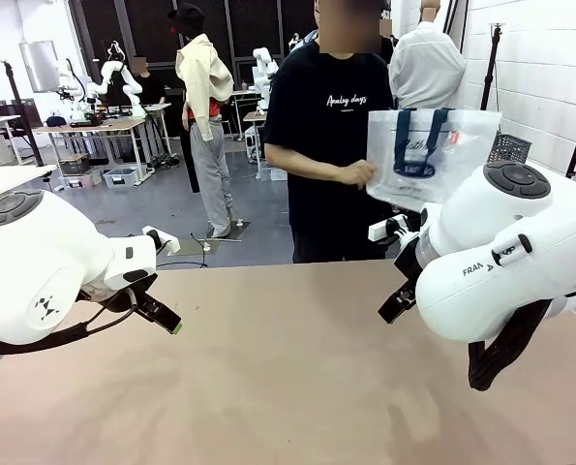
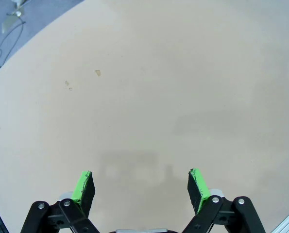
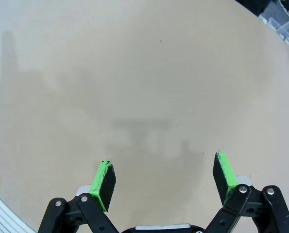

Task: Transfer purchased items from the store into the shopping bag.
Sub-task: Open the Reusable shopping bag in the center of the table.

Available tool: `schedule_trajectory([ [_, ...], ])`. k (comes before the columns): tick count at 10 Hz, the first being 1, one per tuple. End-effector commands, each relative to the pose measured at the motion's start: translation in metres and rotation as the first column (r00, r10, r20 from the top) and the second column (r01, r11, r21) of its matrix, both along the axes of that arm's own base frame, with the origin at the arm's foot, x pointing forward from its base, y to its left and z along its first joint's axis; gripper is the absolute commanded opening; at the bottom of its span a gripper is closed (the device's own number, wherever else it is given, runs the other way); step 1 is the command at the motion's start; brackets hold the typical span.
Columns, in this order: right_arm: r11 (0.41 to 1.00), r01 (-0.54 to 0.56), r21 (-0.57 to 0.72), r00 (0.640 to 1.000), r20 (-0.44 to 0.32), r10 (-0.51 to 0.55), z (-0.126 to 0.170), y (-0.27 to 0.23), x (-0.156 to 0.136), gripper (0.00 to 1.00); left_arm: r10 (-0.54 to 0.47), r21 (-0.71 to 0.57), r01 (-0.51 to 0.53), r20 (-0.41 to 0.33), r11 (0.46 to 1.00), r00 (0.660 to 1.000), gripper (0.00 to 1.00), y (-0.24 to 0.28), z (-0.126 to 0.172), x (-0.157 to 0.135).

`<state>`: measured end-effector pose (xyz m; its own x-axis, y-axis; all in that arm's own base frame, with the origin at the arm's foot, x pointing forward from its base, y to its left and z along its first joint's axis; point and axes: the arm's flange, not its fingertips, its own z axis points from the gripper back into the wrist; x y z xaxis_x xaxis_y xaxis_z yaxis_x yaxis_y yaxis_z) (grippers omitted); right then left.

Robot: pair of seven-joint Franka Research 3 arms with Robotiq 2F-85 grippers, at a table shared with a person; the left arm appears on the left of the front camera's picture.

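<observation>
The person at the table's far side holds up the shopping bag (image 1: 429,155), a translucent whitish bag with navy handles, in one hand (image 1: 357,174). Behind its right edge shows part of a dark lattice basket, the store (image 1: 509,147); what it rests on is hidden. My left gripper (image 1: 164,317) hangs over the table's left side, open with nothing between its green pads (image 2: 84,185). My right gripper (image 1: 397,301) hangs over the right side, also open and empty, its green pads (image 3: 104,179) spread above bare tabletop.
The tan table (image 1: 288,387) lies below both grippers, with a few small specks (image 2: 97,73) on it in the left wrist view. My bulky white right arm (image 1: 500,262) stands in front of the bag's lower part. Other tables stand far behind the person.
</observation>
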<state>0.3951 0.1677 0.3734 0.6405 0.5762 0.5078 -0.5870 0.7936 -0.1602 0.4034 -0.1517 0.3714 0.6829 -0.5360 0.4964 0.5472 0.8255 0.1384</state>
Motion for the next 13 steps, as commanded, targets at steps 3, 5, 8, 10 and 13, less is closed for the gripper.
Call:
schedule_trajectory([
  [3, 1.000, 0.000, 0.000, 1.000, 0.000, 0.000, 0.0000, -0.0001, 0.0000, 1.00, 0.001, 0.000, -0.001, 0.000, 1.000, 1.000, 1.00, 0.0007, 0.0000, 0.0002],
  [5, 1.000, 0.000, 0.000, 1.000, 0.000, 0.000, 0.0000, -0.0001, 0.0000, 1.00, 0.001, 0.000, -0.001, 0.000, 1.000, 1.000, 1.00, 0.0007, 0.0000, 0.0002],
  [8, 1.000, 0.000, 0.000, 1.000, 0.000, 0.000, 0.0000, -0.0001, 0.0000, 1.00, 0.001, 0.000, -0.001, 0.000, 1.000, 1.000, 1.00, 0.0007, 0.0000, 0.0002],
  [10, 1.000, 0.000, 0.000, 1.000, 0.000, 0.000, 0.0000, -0.0001, 0.0000, 1.00, 0.001, 0.000, -0.001, 0.000, 1.000, 1.000, 1.00, 0.0007, 0.0000, 0.0002],
  [13, 1.000, 0.000, 0.000, 1.000, 0.000, 0.000, 0.0000, -0.0001, 0.0000, 1.00, 0.001, 0.000, -0.001, 0.000, 1.000, 1.000, 1.00, 0.0007, 0.0000, 0.0002],
])
